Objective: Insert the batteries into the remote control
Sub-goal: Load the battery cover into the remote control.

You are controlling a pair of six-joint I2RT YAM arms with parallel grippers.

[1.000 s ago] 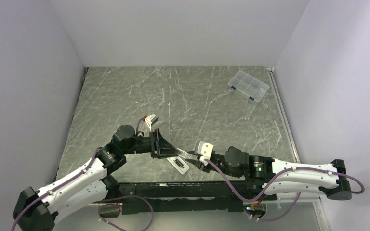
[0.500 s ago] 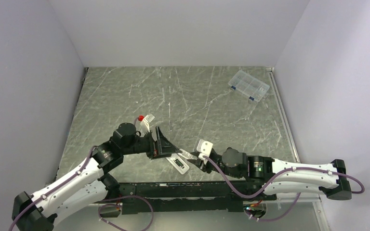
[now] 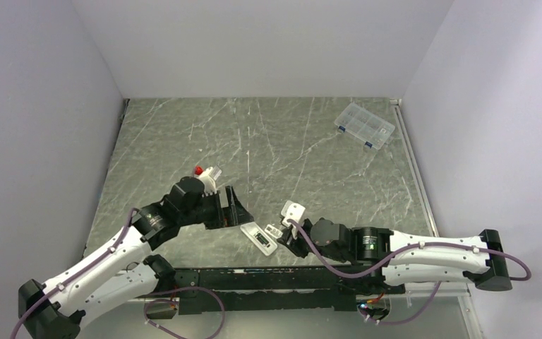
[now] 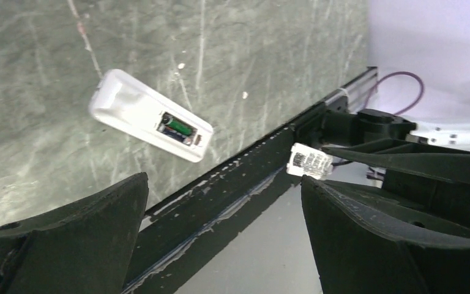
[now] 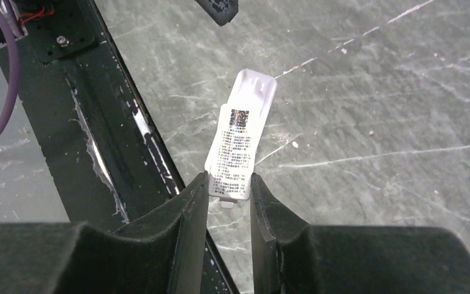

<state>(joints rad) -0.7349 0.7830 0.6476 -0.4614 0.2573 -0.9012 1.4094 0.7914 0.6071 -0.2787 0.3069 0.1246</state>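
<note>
Looks like time to fit the battery cover (image 5: 240, 138) onto the bay. Held by one end in the clenched right jaws, label side showing, just beside the remote control (image 4: 131, 107). With the left jaws released and spread wide, grasping nothing, above the worktop (image 3: 183, 134). Find the remote control lying flat near the front edge, bay facing up, with the batteries (image 4: 176, 128) seated inside as far as can be made out.

Line up the cover lengthwise with the bay before lowering. Slide in flat rather than pressing at an angle. Bring the left jaws down to pin the remote control first; likely to skid on the smooth stone otherwise. Push away from the black rail (image 3: 254, 277) along the front edge, just beside the remote control, not toward it. Use the room toward the back wall for any swing of the arms. No need to mind the clear box (image 3: 364, 126), well apart in the far right corner.
</note>
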